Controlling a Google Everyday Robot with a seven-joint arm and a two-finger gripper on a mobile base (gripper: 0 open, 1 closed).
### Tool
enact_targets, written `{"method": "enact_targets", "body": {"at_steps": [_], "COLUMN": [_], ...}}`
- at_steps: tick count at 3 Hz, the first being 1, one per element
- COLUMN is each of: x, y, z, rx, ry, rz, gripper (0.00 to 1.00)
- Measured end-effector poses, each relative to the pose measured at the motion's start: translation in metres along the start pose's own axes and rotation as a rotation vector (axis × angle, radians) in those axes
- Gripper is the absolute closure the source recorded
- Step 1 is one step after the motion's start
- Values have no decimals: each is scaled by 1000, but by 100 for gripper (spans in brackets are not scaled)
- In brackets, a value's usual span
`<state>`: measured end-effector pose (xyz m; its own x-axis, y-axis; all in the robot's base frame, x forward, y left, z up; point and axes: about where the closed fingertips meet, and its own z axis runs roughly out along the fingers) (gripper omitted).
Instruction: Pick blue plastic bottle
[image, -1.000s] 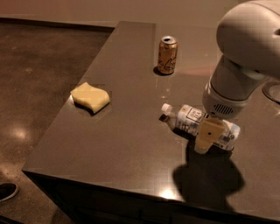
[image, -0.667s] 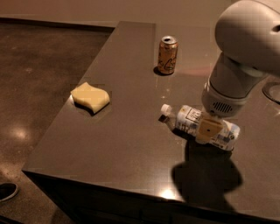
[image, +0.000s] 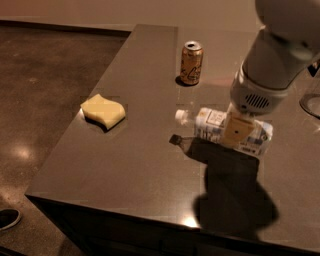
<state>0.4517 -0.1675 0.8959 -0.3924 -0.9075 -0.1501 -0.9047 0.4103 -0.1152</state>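
Note:
The blue plastic bottle (image: 212, 122) is clear with a white cap pointing left and a white printed label. It lies sideways a little above the dark table (image: 140, 170), and its shadow falls separately on the surface below it. My gripper (image: 236, 131) comes down from the white arm at the upper right and is shut around the bottle's middle. One tan finger (image: 237, 128) shows across the front of the label; the other is hidden behind the bottle.
A gold-tan drink can (image: 191, 63) stands upright behind the bottle. A yellow sponge (image: 103, 111) lies near the table's left edge. A clear glass object (image: 311, 102) sits at the right border. The floor lies left of the table.
The gripper has closed down onto the bottle's middle, and the bottle has risen slightly off the table, its shadow now separate beneath it. The can and sponge have not moved.

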Motion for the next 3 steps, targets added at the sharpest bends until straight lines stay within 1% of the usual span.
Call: {"method": "enact_targets", "body": {"at_steps": [1,2,3], "x": [-20,-49,-53], "y": [-2,-7,-9], "z": [-36,-83,-87], "rx": [-14,-37,-23], "ry": [-73,-174,-188], "rz": [3,-3,-4], "gripper": [100,100,100]}}
